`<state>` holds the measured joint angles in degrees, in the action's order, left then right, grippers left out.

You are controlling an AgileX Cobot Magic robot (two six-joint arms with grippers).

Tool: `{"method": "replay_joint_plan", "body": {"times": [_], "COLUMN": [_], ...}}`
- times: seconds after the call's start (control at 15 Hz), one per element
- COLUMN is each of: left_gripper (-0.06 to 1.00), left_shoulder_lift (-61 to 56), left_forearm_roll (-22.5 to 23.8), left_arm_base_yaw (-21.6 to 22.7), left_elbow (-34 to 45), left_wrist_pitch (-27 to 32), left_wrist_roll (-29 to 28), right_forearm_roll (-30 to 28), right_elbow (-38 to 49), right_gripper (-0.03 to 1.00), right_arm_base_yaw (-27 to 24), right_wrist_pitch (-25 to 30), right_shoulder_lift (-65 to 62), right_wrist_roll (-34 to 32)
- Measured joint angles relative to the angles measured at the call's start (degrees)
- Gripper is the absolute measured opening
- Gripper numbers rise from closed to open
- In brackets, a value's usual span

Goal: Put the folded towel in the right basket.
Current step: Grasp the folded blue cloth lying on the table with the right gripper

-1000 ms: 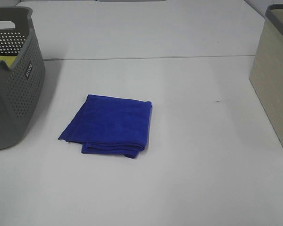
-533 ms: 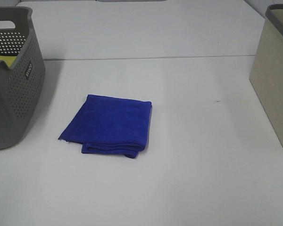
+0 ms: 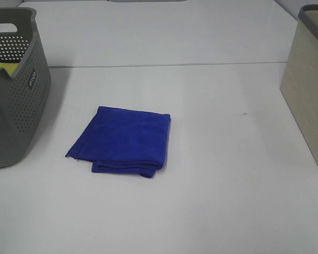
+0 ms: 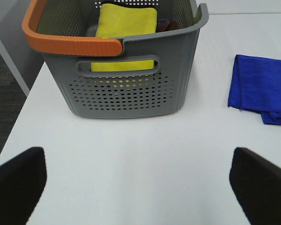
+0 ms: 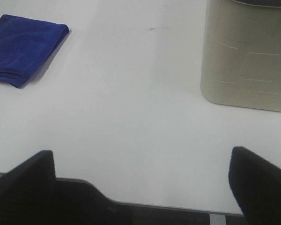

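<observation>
A folded blue towel (image 3: 123,139) lies flat on the white table, left of the middle. It also shows in the left wrist view (image 4: 262,89) and in the right wrist view (image 5: 24,48). The beige right basket (image 3: 309,84) stands at the table's right edge and shows in the right wrist view (image 5: 246,58). Neither arm shows in the exterior high view. My left gripper (image 4: 136,187) is open and empty, near the table's front left. My right gripper (image 5: 140,185) is open and empty, above the table's front edge.
A grey perforated basket (image 3: 13,90) with an orange handle (image 4: 68,44) stands at the left and holds a yellow cloth (image 4: 126,23). The table's front edge (image 5: 154,206) lies below my right gripper.
</observation>
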<state>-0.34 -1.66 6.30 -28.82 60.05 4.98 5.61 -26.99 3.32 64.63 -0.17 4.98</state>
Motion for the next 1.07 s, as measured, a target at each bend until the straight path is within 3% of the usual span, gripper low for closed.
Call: {"method": "replay_joint_plan", "body": {"times": [1.07], "left_gripper": [0.99], "left_shoulder_lift": [0.0], "left_forearm_roll": [0.0], "left_arm_base_yaw": [0.0], "left_elbow": [0.0], "left_wrist_pitch": [0.0], "left_wrist_roll": [0.0], "right_forearm_roll": [0.0], "right_elbow": [0.0], "right_gripper": [0.97], "right_arm_base_yaw": [0.0], "right_wrist_pitch": [0.0], "right_shoulder_lift": [0.0], "right_wrist_roll": [0.0]}}
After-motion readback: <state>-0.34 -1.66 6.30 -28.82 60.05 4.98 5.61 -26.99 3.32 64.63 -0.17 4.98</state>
